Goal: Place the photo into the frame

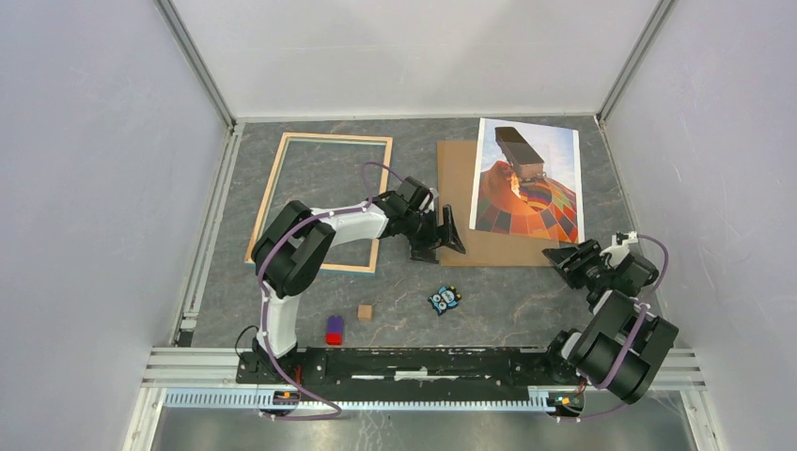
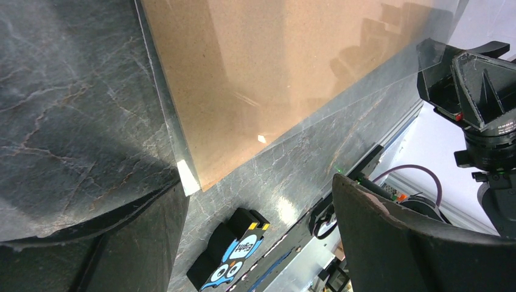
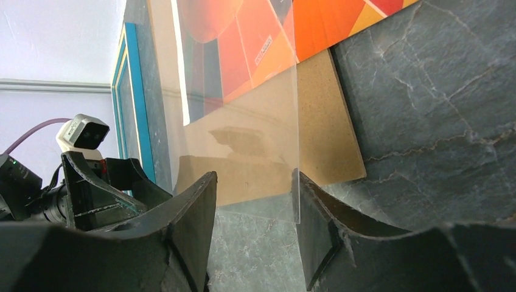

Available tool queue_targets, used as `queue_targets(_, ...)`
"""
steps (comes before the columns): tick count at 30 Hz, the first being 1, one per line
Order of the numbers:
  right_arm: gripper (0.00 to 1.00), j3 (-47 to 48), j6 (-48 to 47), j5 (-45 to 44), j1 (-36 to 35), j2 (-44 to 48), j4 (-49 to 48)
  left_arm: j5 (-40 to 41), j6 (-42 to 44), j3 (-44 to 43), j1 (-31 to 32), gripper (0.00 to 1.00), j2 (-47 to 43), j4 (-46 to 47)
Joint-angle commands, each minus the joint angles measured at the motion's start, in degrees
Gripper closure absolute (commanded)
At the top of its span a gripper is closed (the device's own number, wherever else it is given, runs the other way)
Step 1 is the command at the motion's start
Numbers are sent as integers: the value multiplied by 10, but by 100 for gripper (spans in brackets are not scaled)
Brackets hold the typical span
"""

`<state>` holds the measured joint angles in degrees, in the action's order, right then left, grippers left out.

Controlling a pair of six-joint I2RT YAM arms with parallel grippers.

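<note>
From above, the frame (image 1: 320, 202) lies flat at ten o'clock on the grey counter (image 1: 526, 301), with its wood-coloured rim up. The right wrist view catches its blue face, at nine o'clock in that picture. Toward six o'clock, near the arm bases, sit a red and purple block (image 1: 334, 329), a small wooden cube (image 1: 365, 311) and an owl tile (image 1: 445, 299).

The left arm reaches across the frame's right side. The left hand (image 1: 438, 241) hangs at the near left corner of the brown backing board (image 1: 461, 202), its jaws spread wide with nothing in them. Its own camera shows what the overhead view misses: a clear sheet (image 2: 255, 91) lies over the board, with one corner just beside a finger (image 2: 91, 255).

The photo (image 1: 526, 178) rests at one o'clock, balloon side up, askew on the right part of the board and well apart from the frame.

The right hand (image 1: 564, 256) sits at four o'clock, off the board's near right corner. In its wrist view the jaws are partly apart and the clear sheet's corner stands in the gap, not clamped. Whether the sheet's edge touches the finger beside it I cannot tell.
</note>
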<state>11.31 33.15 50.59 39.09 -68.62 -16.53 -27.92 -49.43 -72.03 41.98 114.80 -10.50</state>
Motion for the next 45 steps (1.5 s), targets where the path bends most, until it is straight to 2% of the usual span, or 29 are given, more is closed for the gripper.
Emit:
queue_targets(1, 47, -13, 15, 22, -4, -22, -104, 31, 23, 11, 1, 6, -9, -16)
queue_targets(7, 62, -24, 28, -6, -20, -36, -179, 35, 28, 14, 1, 6, -16, -13)
queue_targets(13, 80, -9, 5, -61, -31, -38, -144, 45, 44, 16, 1, 3, -49, -13)
queue_targets(20, 100, 20, -32, -68, -32, -26, -84, 102, 94, -4, -9, 0, -115, -57)
queue_targets(24, 100, 34, -25, -57, -36, 9, -69, 108, 102, -3, -32, 0, -164, -55)
queue_targets(29, 100, 105, -67, -105, -40, 64, 48, 110, 176, -14, -33, 0, -240, -44)
queue_targets(35, 100, 137, -25, -93, -59, 100, 83, 74, 226, -29, 20, 0, -267, 8)
queue_targets(37, 100, 141, -17, -83, -63, 114, 83, 108, 252, -39, 66, 0, -258, 22)
queue_targets(39, 100, 149, -17, -81, -64, 128, 95, 227, 313, -31, 135, 0, -253, 49)
queue_targets(41, 100, 164, -29, -85, -67, 142, 122, 358, 395, 9, 208, 0, -247, 149)
queue_targets(43, 100, 174, -38, -90, -68, 154, 145, 427, 470, 45, 259, 0, -227, 255)
queue_targets(45, 100, 184, -44, -100, -70, 164, 164, 457, 524, 30, 287, 0, -188, 270)
